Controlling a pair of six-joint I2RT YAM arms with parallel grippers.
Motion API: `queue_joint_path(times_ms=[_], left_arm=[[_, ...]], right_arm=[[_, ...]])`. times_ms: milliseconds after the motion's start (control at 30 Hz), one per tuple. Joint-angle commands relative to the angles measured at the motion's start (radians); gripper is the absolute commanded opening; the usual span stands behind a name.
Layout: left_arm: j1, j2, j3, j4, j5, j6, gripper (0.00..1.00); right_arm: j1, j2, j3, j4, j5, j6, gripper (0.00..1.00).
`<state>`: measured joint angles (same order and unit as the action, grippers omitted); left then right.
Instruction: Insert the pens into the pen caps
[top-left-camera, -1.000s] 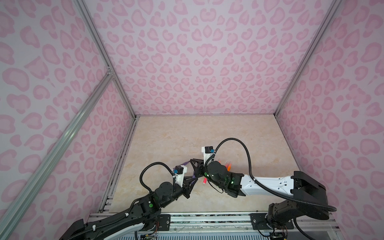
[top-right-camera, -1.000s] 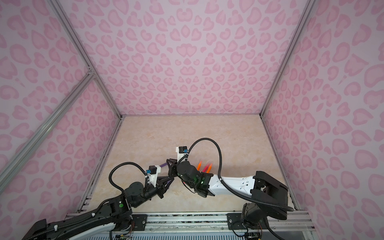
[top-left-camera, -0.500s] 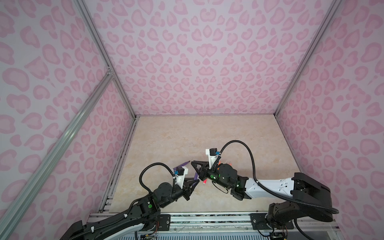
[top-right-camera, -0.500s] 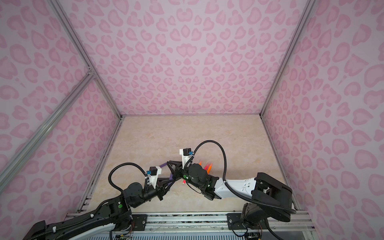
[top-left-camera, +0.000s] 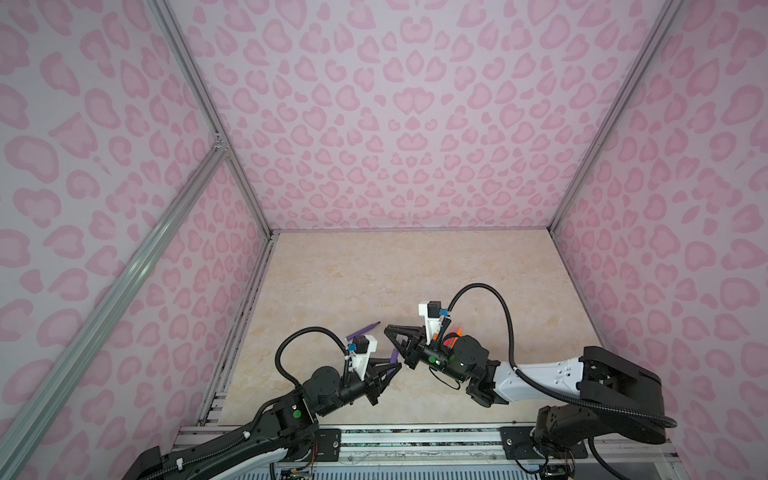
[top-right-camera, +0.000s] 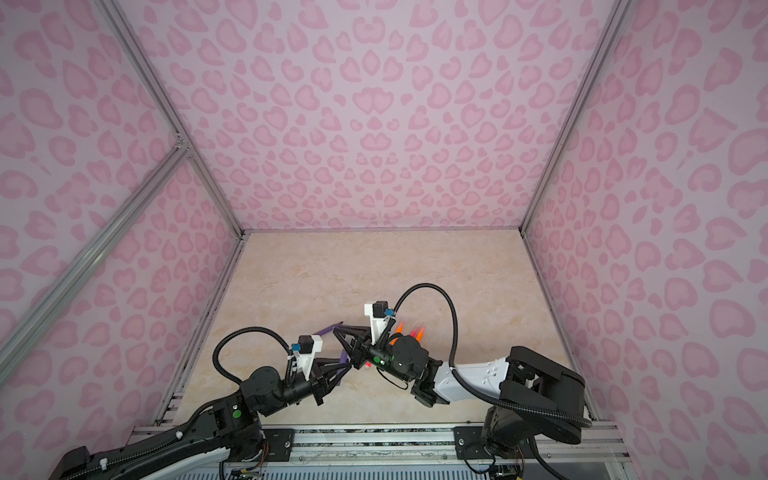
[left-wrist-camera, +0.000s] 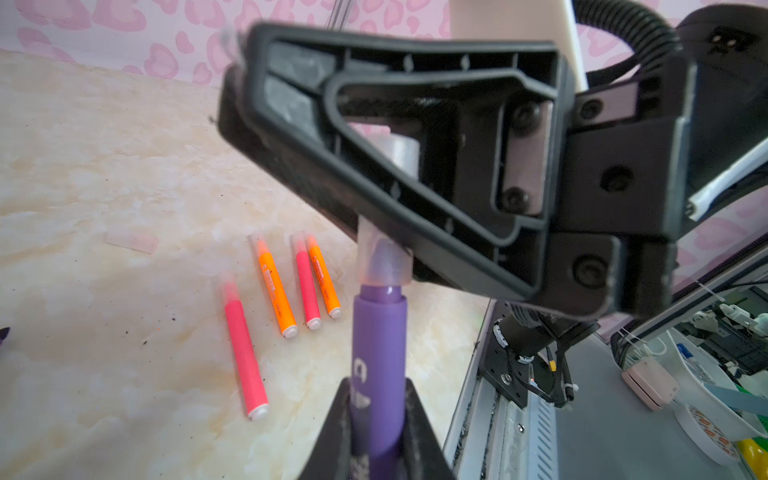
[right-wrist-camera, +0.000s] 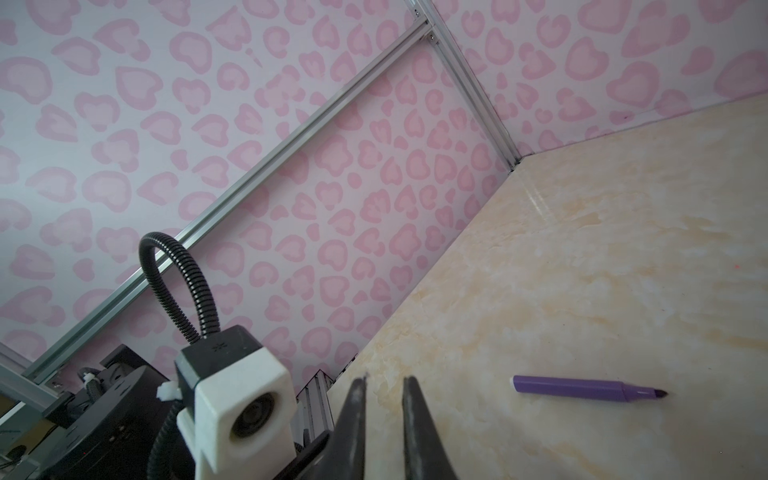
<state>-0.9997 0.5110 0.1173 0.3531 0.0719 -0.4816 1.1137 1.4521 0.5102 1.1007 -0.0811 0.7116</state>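
I note purple pen (left-wrist-camera: 379, 332) smooth satin plastic; cap (left-wrist-camera: 384, 262) on its tip frosted clear plastic; tabletop (left-wrist-camera: 104, 166) beneath it glossy marble-look.

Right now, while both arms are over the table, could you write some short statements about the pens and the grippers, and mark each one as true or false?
1. The left gripper is shut on a purple pen. True.
2. The right gripper grips a clear pen cap that sits over that pen's tip. True.
3. Both purple pens are held by grippers. False: a second purple pen lies on the table, and its dark tip is bare.
4. The four pens lying together are all orange. False: there are two orange pens and two pink-red pens.
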Motion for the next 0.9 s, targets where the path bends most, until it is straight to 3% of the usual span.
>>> queue_joint_path(times_ms=[0, 267, 700, 867], left_arm=[[0.008, -0.02, 0.033, 0.03, -0.084, -0.029, 0.03], [0.009, 0.044, 0.131, 0.035, -0.021, -0.012, 0.03], [0.009, 0.069, 0.179, 0.016, -0.018, 0.005, 0.03], [0.009, 0.092, 0.181, 0.014, -0.04, 0.006, 0.03]], right_arm=[[0.008, -0.018, -0.022, 0.05, -0.108, -0.036, 0.05], [0.016, -0.084, -0.019, 0.027, -0.152, -0.072, 0.12], [0.016, -0.225, -0.041, -0.138, -0.028, -0.13, 0.53], [0.014, -0.242, 0.011, -0.262, 0.014, -0.129, 0.58]])
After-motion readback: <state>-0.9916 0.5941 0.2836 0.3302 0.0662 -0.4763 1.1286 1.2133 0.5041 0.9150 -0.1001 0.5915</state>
